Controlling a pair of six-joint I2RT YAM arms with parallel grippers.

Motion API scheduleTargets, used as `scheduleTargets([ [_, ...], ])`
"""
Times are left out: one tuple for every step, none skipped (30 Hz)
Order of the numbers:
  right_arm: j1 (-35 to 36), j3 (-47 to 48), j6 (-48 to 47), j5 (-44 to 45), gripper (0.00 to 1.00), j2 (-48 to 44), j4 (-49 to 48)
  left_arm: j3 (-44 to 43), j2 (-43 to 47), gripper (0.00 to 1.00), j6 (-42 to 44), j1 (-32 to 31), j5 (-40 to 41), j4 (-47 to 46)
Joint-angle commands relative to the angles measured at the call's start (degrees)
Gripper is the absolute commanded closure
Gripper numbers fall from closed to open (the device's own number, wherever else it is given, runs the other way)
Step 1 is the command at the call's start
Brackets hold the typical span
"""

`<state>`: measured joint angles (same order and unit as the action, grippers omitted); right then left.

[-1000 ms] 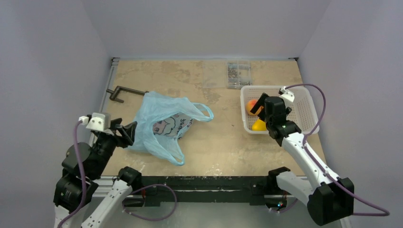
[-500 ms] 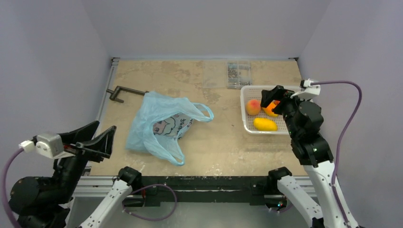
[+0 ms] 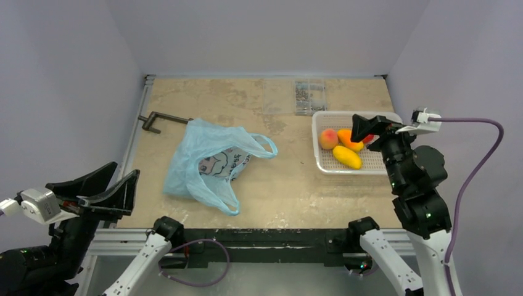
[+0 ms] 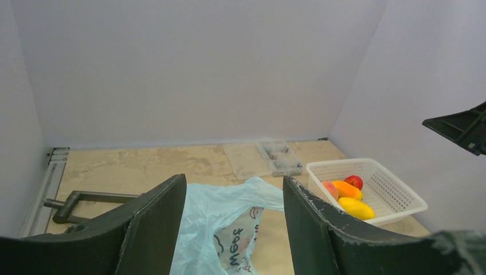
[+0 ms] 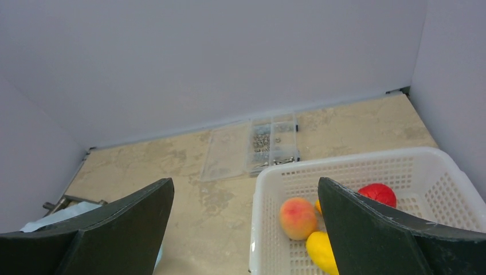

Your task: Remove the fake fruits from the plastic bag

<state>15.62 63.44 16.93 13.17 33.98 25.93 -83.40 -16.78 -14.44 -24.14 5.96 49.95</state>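
The light-blue plastic bag lies slack on the table, left of centre, with its printed panel up; it also shows in the left wrist view. The fake fruits lie in the white mesh basket: a peach one, an orange elongated one, a yellow one and a red one, partly hidden behind my right gripper in the top view. My left gripper is open and empty, raised near the front left corner. My right gripper is open and empty, raised over the basket's right side.
A clear parts box lies at the back of the table. A dark metal clamp lies at the back left, beyond the bag. Grey walls close in the table on three sides.
Both arms have risen. The left gripper has left the bag's left edge. The right gripper has lifted off the basket, uncovering the fruits in it.
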Motion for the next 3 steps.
scheduleTargets([
  [-0.34, -0.25, -0.22, 3.52, 0.01, -2.23, -2.32, -0.35, -1.69, 0.38, -0.26, -0.12, -0.18, 1.07],
  [-0.37, -0.41, -1.18, 3.01, 0.01, -2.53, -2.28, -0.18, -1.71, 0.37, -0.16, -0.12, -0.15, 1.11],
  [-0.34, -0.46, -1.80, 1.97, 0.01, -2.85, -2.63, -0.04, -1.68, 0.37, -0.11, -0.12, -0.14, 1.10],
])
